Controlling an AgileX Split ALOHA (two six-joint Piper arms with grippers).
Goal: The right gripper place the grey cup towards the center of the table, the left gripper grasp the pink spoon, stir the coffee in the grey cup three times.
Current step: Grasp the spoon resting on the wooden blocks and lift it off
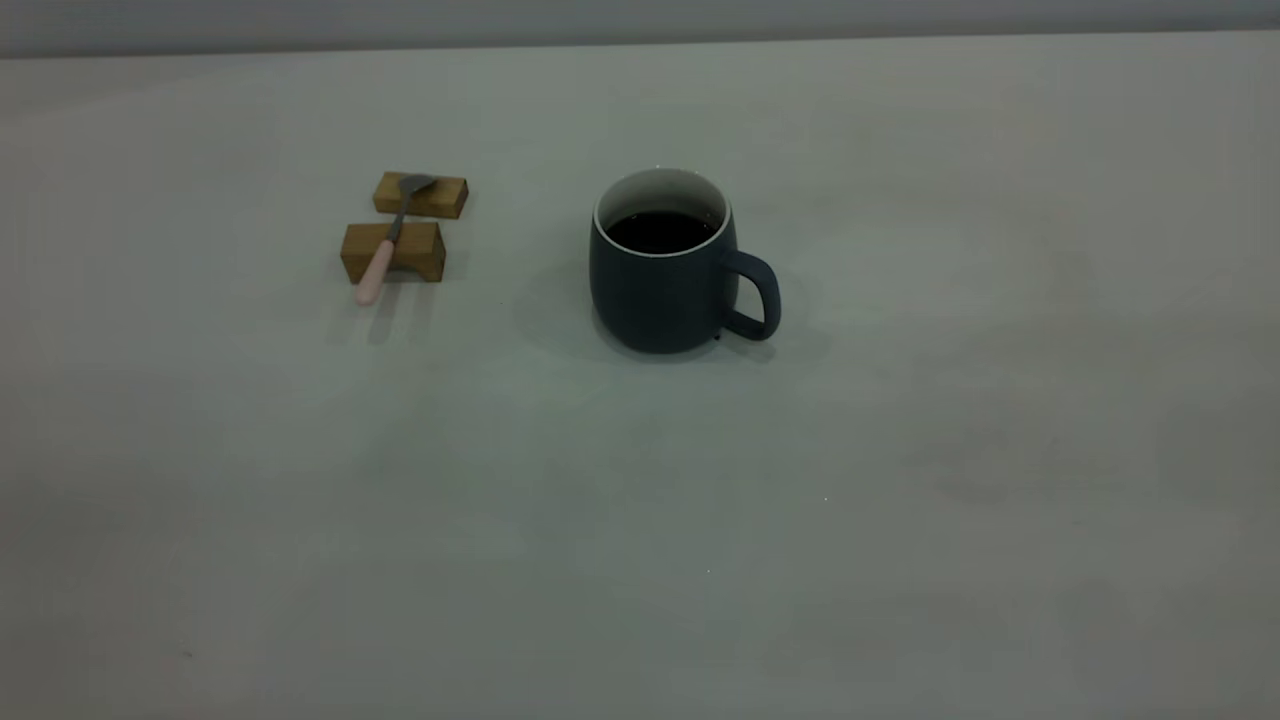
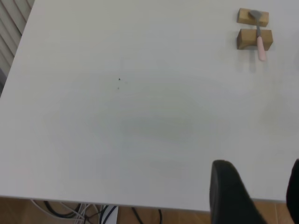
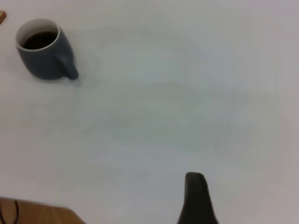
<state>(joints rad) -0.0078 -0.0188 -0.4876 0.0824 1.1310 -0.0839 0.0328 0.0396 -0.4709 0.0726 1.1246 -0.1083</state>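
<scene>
Grey cup [image 1: 662, 280]: upright mid-counter [image 1: 900, 450], holding coffee [image 1: 660, 231].
Pink spoon [image 1: 383, 258]: across two wooden blocks [image 1: 392, 252].
Left end effector [image 2: 254, 196]: spread open, at counter's edge.
Right end effector [image 3: 198, 198]: state unclear.

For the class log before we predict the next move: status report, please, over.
Left gripper open, clear of everything; right gripper unclear. Grey cup upright mid-table, coffee inside. Pink spoon untouched, lying across two wooden blocks. Nothing in the way.

The grey cup [image 1: 660, 290] looks matt, the coffee [image 1: 658, 230] shiny, the two blocks [image 1: 393, 251] brown wood.
</scene>
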